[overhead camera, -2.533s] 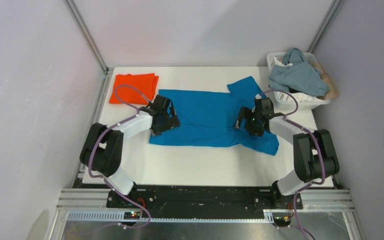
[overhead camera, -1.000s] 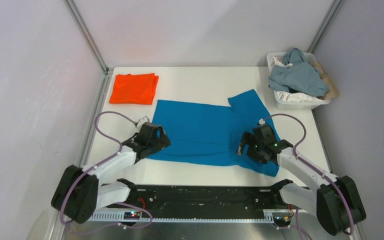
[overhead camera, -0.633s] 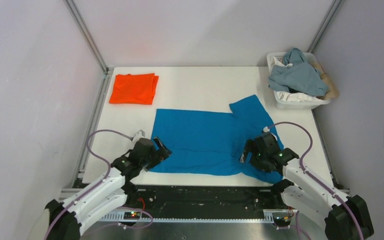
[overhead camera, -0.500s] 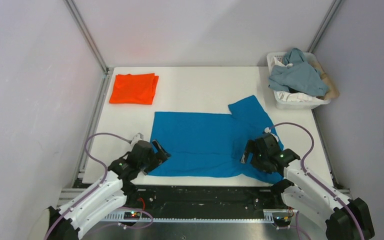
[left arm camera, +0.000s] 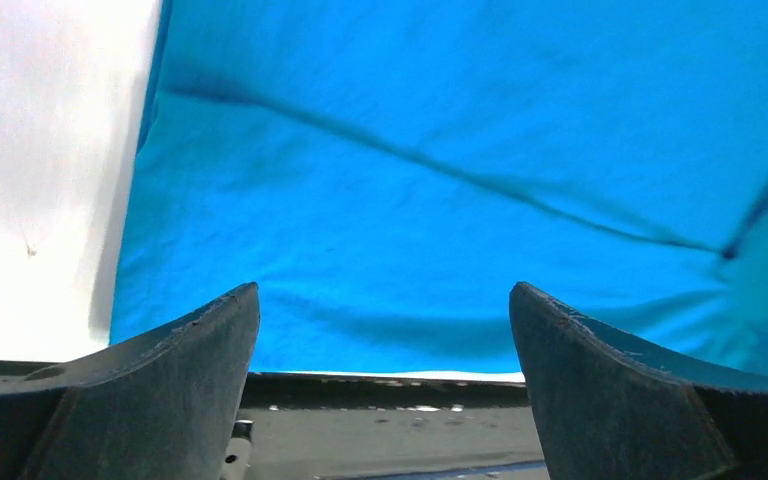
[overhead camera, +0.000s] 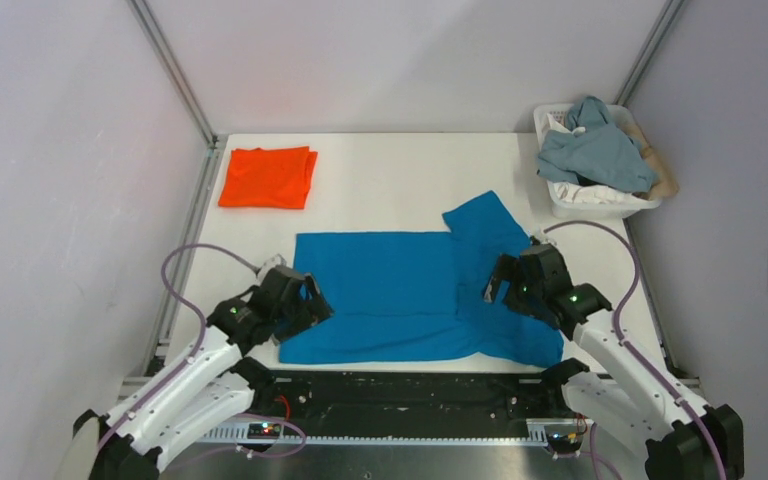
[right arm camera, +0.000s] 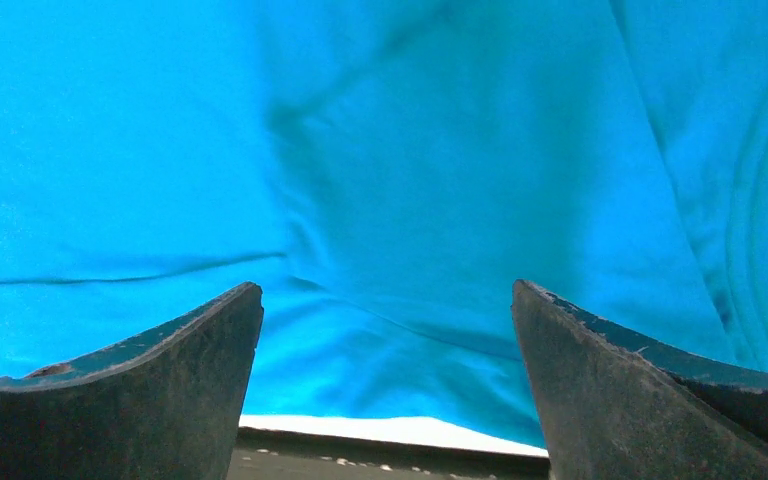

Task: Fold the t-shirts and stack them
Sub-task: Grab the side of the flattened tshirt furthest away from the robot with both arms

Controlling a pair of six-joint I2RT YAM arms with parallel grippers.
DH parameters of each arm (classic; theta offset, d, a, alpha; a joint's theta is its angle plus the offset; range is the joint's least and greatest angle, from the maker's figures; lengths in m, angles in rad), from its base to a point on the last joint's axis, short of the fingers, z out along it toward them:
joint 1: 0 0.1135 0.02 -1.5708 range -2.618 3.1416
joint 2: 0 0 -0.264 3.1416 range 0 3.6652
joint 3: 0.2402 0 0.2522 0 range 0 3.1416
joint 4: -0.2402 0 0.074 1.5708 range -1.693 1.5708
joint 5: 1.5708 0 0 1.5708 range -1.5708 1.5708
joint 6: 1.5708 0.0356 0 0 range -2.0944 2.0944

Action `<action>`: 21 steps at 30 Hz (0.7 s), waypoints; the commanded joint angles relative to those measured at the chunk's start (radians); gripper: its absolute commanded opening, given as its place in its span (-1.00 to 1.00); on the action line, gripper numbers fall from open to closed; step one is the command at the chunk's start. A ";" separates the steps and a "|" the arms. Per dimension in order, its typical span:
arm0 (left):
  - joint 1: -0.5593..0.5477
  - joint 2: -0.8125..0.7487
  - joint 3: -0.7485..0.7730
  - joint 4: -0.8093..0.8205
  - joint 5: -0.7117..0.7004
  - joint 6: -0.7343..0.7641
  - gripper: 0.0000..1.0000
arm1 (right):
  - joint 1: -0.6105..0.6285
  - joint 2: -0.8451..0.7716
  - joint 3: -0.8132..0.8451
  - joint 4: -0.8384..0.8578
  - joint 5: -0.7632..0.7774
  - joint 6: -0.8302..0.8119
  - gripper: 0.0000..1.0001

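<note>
Two grippers hang low over the bright blue cloth t-shirt [overhead camera: 390, 295], each with its fingers spread wide and nothing between them. The left gripper [overhead camera: 303, 300] sits at the shirt's left end and the right gripper [overhead camera: 512, 282] at its right end, near the sleeves. That placement looks meant to let each arm pinch one side for a shared fold, and open fingers suit a bite on thin cloth.

In the left wrist view, blue fabric fills the gap between the fingers and runs on ahead of them; the near hem crosses just short of the fingertips, and bare white shows outside the left finger. In the right wrist view, creased blue cloth spreads between and beyond both fingers, with a thin white strip close under the tips.

The blue shirt lies flat and lightly wrinkled, one sleeve jutting away ahead of the right fingers; it is not yet folded small.

The bright orange cloth t-shirt [overhead camera: 268, 177] lies folded well ahead of the left fingers, apart from the blue one, probably as the base of the stack.

The flat white matte table [overhead camera: 400, 170] stands between pale walls with slanted aluminium posts [overhead camera: 172, 72]; a white plastic basket [overhead camera: 600, 208] heaped with grey-blue clothes [overhead camera: 595, 150] sits well ahead of the right fingers.
</note>
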 commanded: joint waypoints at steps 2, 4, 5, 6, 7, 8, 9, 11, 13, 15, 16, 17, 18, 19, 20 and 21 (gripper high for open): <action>-0.006 0.057 0.248 -0.016 -0.129 0.118 0.99 | -0.004 -0.021 0.162 0.139 -0.011 -0.120 0.99; 0.003 0.132 0.334 -0.015 -0.230 0.135 0.99 | -0.018 0.016 0.197 0.204 0.014 -0.152 0.99; 0.035 0.162 0.361 -0.012 -0.268 0.154 0.99 | -0.027 0.053 0.221 0.231 0.020 -0.159 0.99; 0.060 0.235 0.417 -0.004 -0.272 0.169 0.99 | -0.054 0.074 0.240 0.294 0.011 -0.165 0.99; 0.124 0.272 0.466 0.002 -0.262 0.195 0.99 | -0.071 0.124 0.249 0.333 0.001 -0.175 0.99; 0.157 0.355 0.487 0.030 -0.257 0.211 0.99 | -0.113 0.156 0.278 0.403 -0.029 -0.175 0.99; 0.213 0.394 0.531 0.041 -0.260 0.230 0.99 | -0.131 0.220 0.299 0.429 -0.048 -0.179 0.99; 0.286 0.523 0.596 0.070 -0.245 0.256 0.99 | -0.183 0.329 0.379 0.461 -0.091 -0.193 0.99; 0.340 0.642 0.653 0.103 -0.228 0.270 0.99 | -0.213 0.436 0.458 0.479 -0.080 -0.210 0.99; 0.388 0.761 0.709 0.128 -0.169 0.300 0.99 | -0.233 0.532 0.513 0.530 -0.079 -0.234 0.99; 0.412 0.838 0.728 0.143 -0.155 0.310 0.99 | -0.245 0.598 0.552 0.557 -0.085 -0.251 0.99; 0.422 0.873 0.766 0.149 -0.138 0.316 0.99 | -0.255 0.628 0.571 0.576 -0.089 -0.258 0.99; 0.444 0.942 0.785 0.159 -0.098 0.333 0.99 | -0.260 0.688 0.611 0.580 -0.092 -0.265 0.99; 0.452 1.001 0.818 0.166 -0.084 0.339 0.99 | -0.270 0.715 0.631 0.587 -0.096 -0.268 0.99; 0.471 1.028 0.836 0.174 -0.075 0.349 0.99 | -0.274 0.768 0.665 0.590 -0.110 -0.270 0.99; 0.481 1.079 0.865 0.177 -0.054 0.354 0.99 | -0.284 0.792 0.697 0.586 -0.129 -0.267 0.99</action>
